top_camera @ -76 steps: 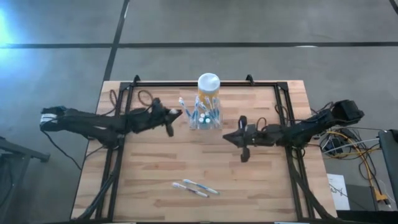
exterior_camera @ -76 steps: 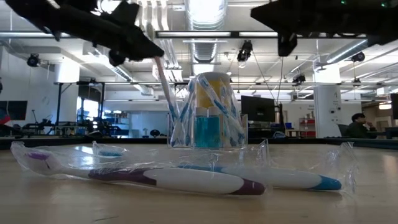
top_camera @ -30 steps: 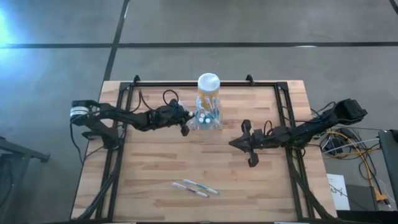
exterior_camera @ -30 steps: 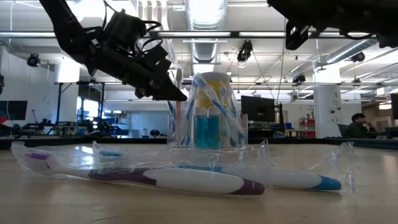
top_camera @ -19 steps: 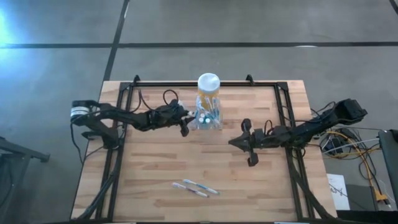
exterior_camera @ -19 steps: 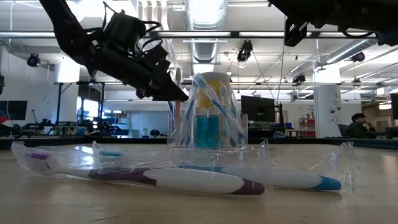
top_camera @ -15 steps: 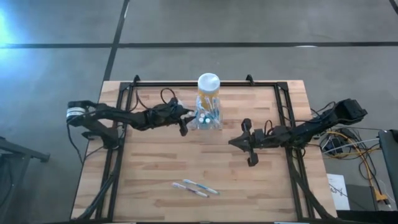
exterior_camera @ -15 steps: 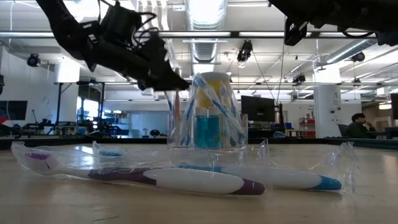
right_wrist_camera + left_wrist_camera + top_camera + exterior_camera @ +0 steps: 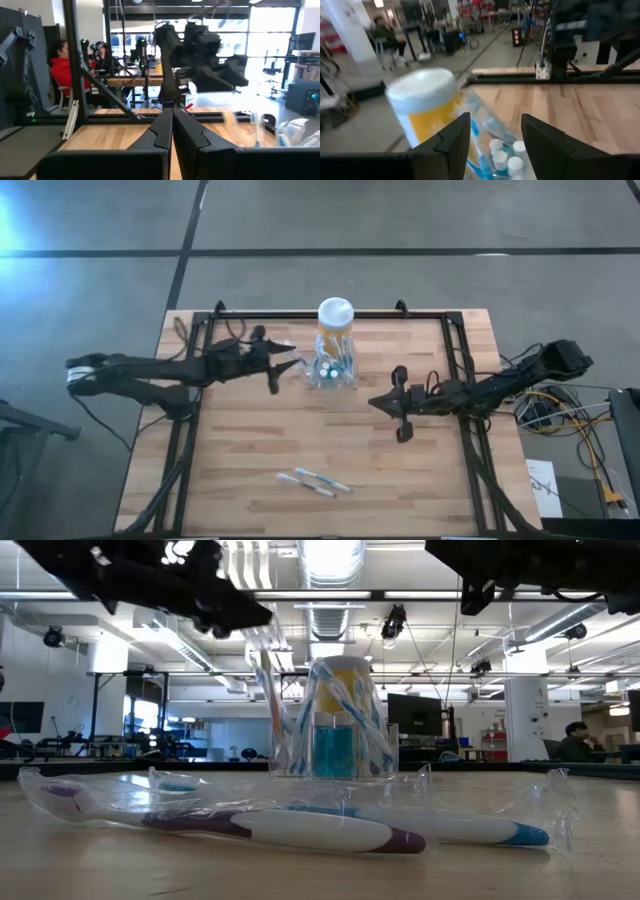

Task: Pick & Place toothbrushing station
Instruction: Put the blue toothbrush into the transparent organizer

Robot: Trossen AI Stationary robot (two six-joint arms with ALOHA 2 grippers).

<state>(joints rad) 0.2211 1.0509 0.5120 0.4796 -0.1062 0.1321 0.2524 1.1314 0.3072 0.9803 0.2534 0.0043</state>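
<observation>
The toothbrushing station (image 9: 331, 371), a clear holder with wrapped toothbrushes and white-capped bottles of blue liquid, stands on the wooden table at its far middle. In the low view it is the station (image 9: 330, 745), with a toothbrush (image 9: 270, 705) leaning in its left side. My left gripper (image 9: 283, 373) hovers open just left of the station and above it, nothing between its fingers (image 9: 495, 132). My right gripper (image 9: 375, 402) hangs shut over the table right of centre, holding nothing (image 9: 172, 117).
A yellow jar with a white lid (image 9: 335, 315) stands right behind the station. Two wrapped toothbrushes (image 9: 312, 482) lie near the table's front edge. Black frame rails (image 9: 195, 430) run along both sides and the far edge. A person in red (image 9: 62, 67) sits beyond the table.
My left gripper has opened and let go of a toothbrush, which now stands leaning in the station's left side. The gripper has then risen and drawn back toward the table's left edge.
</observation>
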